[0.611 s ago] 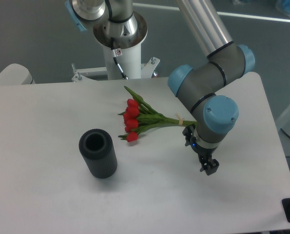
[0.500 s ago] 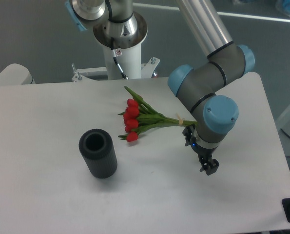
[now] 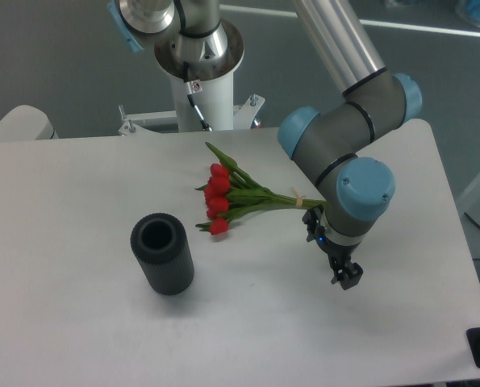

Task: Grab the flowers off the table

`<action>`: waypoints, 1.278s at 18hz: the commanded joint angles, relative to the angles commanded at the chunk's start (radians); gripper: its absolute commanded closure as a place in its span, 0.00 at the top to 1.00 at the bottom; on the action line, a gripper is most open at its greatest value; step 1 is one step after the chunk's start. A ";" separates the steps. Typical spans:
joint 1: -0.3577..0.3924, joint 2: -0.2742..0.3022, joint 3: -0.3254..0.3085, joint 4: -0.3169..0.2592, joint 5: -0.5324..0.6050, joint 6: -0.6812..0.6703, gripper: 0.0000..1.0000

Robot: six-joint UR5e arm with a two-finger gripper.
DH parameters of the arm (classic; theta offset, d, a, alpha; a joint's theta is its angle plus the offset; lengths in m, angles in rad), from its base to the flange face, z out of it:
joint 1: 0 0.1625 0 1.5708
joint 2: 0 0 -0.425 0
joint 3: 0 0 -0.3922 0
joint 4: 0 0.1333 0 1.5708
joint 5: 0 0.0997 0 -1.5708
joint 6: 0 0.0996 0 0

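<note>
The flowers (image 3: 223, 197) lie flat on the white table (image 3: 78, 322), right of its centre. Their red buds point left and the green stems run right to a pale band (image 3: 298, 197). The stem ends disappear behind the arm's blue-capped wrist (image 3: 361, 193). My gripper (image 3: 346, 276) hangs below that wrist, well above the tabletop, to the right of and nearer than the stem ends. It is apart from the flowers with nothing in it. Its dark fingers stand wide apart, with a clear gap between them.
A dark ribbed cylinder (image 3: 162, 253) stands upright with its open end up, left of and nearer than the buds. The robot's white base column (image 3: 201, 89) rises at the table's far edge. The table's right edge (image 3: 457, 242) is close to the arm.
</note>
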State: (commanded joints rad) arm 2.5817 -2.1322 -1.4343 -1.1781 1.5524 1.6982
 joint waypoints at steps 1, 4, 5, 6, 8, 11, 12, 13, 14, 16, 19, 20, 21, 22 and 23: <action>0.003 0.000 -0.002 0.000 -0.005 0.005 1.00; 0.008 0.000 -0.002 0.000 -0.012 0.000 1.00; 0.008 0.000 -0.002 0.000 -0.014 0.001 1.00; 0.009 0.000 -0.003 0.000 -0.014 0.006 1.00; 0.012 0.002 -0.008 0.005 -0.014 0.015 1.00; 0.015 0.006 -0.009 0.002 -0.015 0.017 1.00; 0.020 0.015 -0.018 -0.006 -0.015 0.021 1.00; 0.026 0.032 -0.047 -0.006 -0.015 0.037 1.00; 0.029 0.053 -0.070 -0.006 -0.018 0.073 1.00; 0.055 0.096 -0.126 -0.008 -0.034 0.182 1.00; 0.087 0.146 -0.228 0.005 -0.031 0.303 1.00; 0.094 0.159 -0.254 0.006 -0.031 0.329 1.00; 0.095 0.175 -0.279 0.006 -0.031 0.348 1.00; 0.095 0.187 -0.302 0.008 -0.031 0.357 1.00; 0.095 0.195 -0.316 0.008 -0.031 0.359 1.00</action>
State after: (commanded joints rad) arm 2.6768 -1.9375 -1.7501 -1.1704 1.5217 2.0571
